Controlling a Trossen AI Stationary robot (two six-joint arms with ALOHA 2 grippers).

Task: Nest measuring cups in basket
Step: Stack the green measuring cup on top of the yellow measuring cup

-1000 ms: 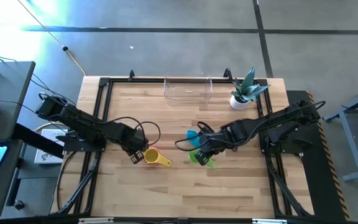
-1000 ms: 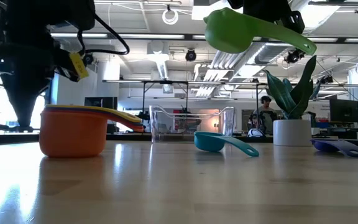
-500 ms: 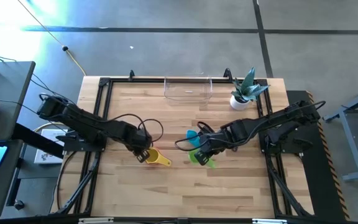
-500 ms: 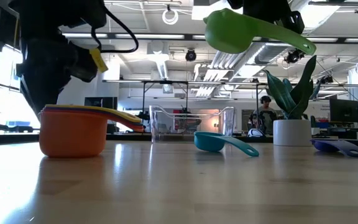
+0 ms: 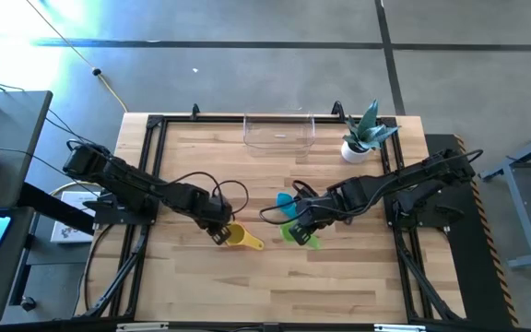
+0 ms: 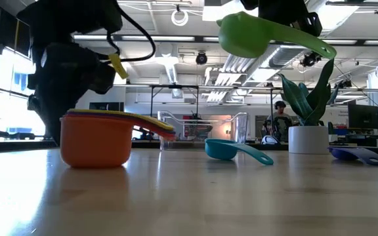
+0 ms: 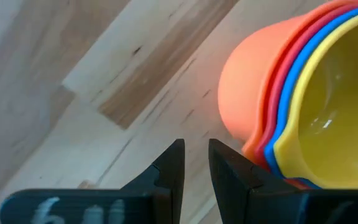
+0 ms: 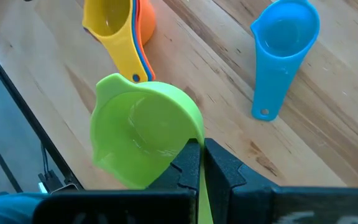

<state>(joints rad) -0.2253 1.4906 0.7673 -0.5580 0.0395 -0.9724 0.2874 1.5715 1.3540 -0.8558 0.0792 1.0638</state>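
Green cup (image 8: 143, 134) handle pinched by right gripper (image 8: 199, 163) | basket (image 6: 202, 130) in full view

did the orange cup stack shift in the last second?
Yes. The orange cup stack slid toward the basket in the low view, closing the gap, with the left gripper against it.

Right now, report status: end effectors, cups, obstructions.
Right end effector shut on green cup, held above table. Left end effector nearly closed, empty, beside nested stack. Basket empty. Path unobstructed.
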